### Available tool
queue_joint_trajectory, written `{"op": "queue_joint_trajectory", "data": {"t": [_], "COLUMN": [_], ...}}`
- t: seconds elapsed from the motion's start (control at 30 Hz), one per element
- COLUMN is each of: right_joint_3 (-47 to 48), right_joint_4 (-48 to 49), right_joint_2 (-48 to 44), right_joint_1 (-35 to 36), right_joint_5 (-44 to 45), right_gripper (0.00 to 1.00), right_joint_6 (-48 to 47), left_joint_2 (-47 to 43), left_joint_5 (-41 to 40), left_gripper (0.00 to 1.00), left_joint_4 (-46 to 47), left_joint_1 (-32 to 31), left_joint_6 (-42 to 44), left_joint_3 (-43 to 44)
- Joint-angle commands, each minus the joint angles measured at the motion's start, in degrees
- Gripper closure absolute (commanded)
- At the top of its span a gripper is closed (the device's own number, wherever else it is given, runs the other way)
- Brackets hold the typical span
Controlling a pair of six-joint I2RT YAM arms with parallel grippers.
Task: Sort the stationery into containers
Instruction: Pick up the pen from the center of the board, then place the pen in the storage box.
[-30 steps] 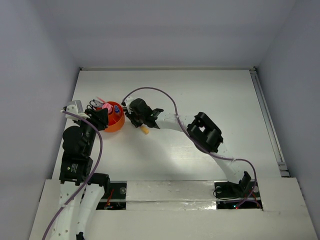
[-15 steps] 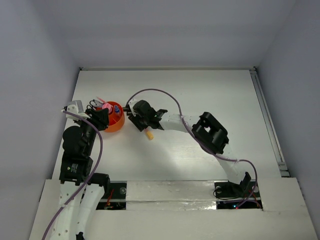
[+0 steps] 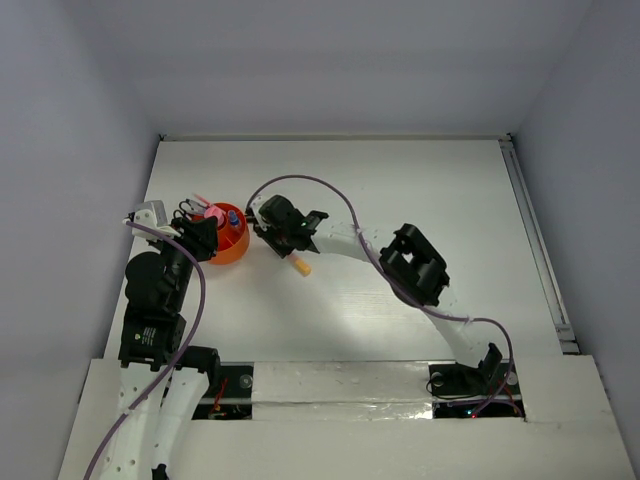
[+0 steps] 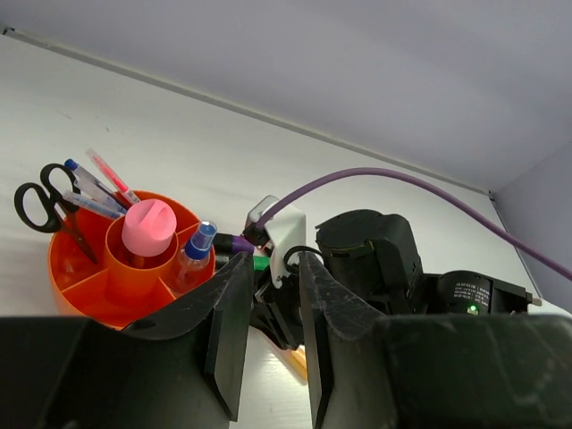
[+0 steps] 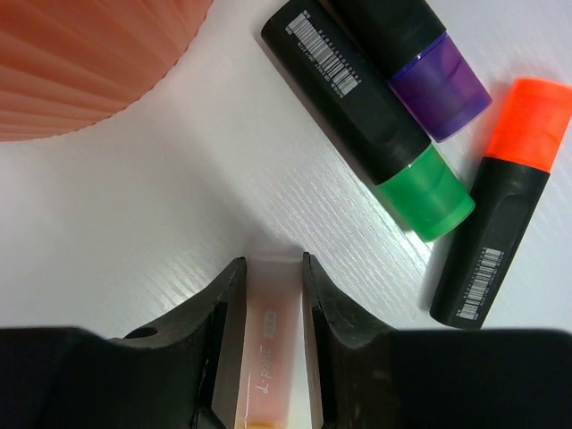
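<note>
The round bright-orange plastic holder stands near the left edge of the white table. It already carries a pink-capped bottle, a clear blue-capped bottle, black-handled scissors and thin pens.

The right gripper is clamped on the pale-bodied yellow marker, low over the surface just right of the holder. Over the last second it has edged slightly away from the holder and settled again, the marker going with it. I'd call that a re-seating of the grip, so the marker is not yet delivered.

Three black-bodied highlighters, green-capped, purple-capped and orange-capped, lie beside it, unsorted.

The left gripper hasn't stirred, with its fingers narrowly apart and empty by the holder's near side.
</note>
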Motion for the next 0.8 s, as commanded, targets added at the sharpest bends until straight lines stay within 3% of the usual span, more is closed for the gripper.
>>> {"op": "queue_joint_trajectory", "data": {"t": [0.0, 0.17, 0.23, 0.37, 0.4, 0.5, 0.63, 0.77], "right_joint_3": [-0.5, -11.3, -18.5, -28.5, -29.7, -29.5, -25.3, -16.5], "right_joint_4": [-0.4, 12.3, 23.5, 46.7, 55.3, 67.7, 78.6, 82.4], "right_joint_2": [-1.0, -13.8, -21.9, -29.8, -30.1, -27.9, -21.5, -14.2], "right_joint_1": [0.3, 0.3, 0.3, 0.3, 0.8, 0.8, 0.8, 0.8], "right_joint_5": [-0.2, -2.8, -6.0, -21.8, -24.0, -29.3, -33.0, -36.6], "right_gripper": [0.93, 1.00, 1.00, 1.00, 1.00, 1.00, 1.00, 1.00], "right_joint_6": [0.1, -0.1, 0.5, 6.4, 9.6, 13.7, 17.7, 20.8], "left_joint_2": [0.0, -0.1, 0.4, 0.2, 0.2, 0.7, 0.1, 0.9], "left_joint_5": [0.2, 0.4, 0.3, 0.2, 0.0, -0.4, -0.8, -0.9], "left_gripper": [0.76, 0.76, 0.76, 0.76, 0.76, 0.76, 0.77, 0.77], "left_joint_4": [3.6, 3.6, 3.7, 3.6, 3.5, 3.4, 2.8, 2.9], "left_joint_1": [0.4, 0.4, 0.4, 0.4, 0.4, 0.4, 0.4, 0.4], "left_joint_6": [0.9, 0.9, 0.9, 0.9, 0.9, 1.0, 1.0, 1.0], "left_joint_3": [0.5, 0.4, 0.6, 0.6, 0.8, 0.9, 1.2, 1.4]}}
